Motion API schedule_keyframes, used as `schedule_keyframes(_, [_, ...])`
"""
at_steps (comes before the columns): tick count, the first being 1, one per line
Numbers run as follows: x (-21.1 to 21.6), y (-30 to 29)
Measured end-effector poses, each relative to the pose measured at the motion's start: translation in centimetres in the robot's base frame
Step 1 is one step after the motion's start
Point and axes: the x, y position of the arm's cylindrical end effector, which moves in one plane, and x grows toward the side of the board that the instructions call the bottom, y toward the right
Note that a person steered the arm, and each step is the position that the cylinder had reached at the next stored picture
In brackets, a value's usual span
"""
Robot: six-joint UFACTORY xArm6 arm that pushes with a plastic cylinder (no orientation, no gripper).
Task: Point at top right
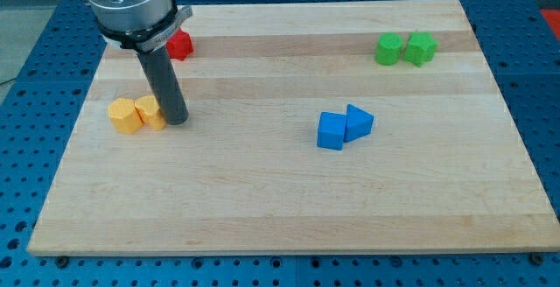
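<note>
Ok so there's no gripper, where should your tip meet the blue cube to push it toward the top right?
Probably the blue cube's lower-left face, coming from the view's bottom left. The blue wedge-shaped block touches its right side, so both would likely slide together. My tip now sits beside the two yellow blocks, far to the view's left.

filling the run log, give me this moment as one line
tip: view's left, touching yellow blocks | green blocks: top right, far from tip | top right not yet pointed at
</note>
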Motion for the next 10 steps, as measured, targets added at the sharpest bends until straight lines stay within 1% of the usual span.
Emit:
schedule_keyframes(1, [0.0,0.5])
schedule_keyframes(2, [-0.4,4.5])
schedule_keyframes(3, [-4.5,5.4])
schedule_keyframes(5, [-14.4,5.7])
schedule_keyframes(6, [-18.1,9.8])
schedule_keyframes(7, [-21.6,18.0])
schedule_keyframes(8, [-22.8,29.5])
schedule_keyframes(9, [-22.0,40.0])
schedule_keyframes(10, [-18.6,45.1])
